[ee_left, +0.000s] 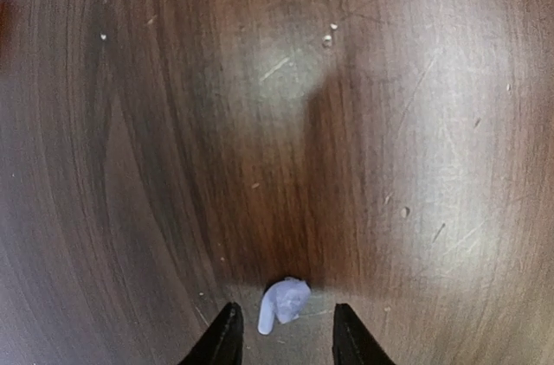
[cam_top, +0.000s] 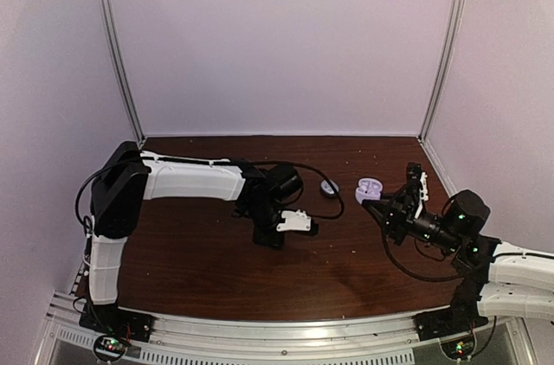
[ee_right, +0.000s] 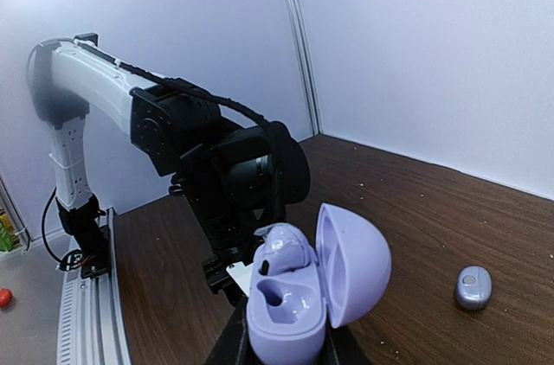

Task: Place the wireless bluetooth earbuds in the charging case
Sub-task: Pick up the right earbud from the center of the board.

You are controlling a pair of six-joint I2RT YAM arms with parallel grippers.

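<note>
Jaws of the left gripper gape around a tiny whitish earbud on the dark wooden table, while the right gripper clamps an open lilac charging case.

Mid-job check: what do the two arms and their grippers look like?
Both arms have white shell links with black joint housings: left arm, right arm. A black cable runs outside the left arm; another loops beside the right. The left fingers are slim, black and tapered. Small green lights glow on the right wrist.
</note>
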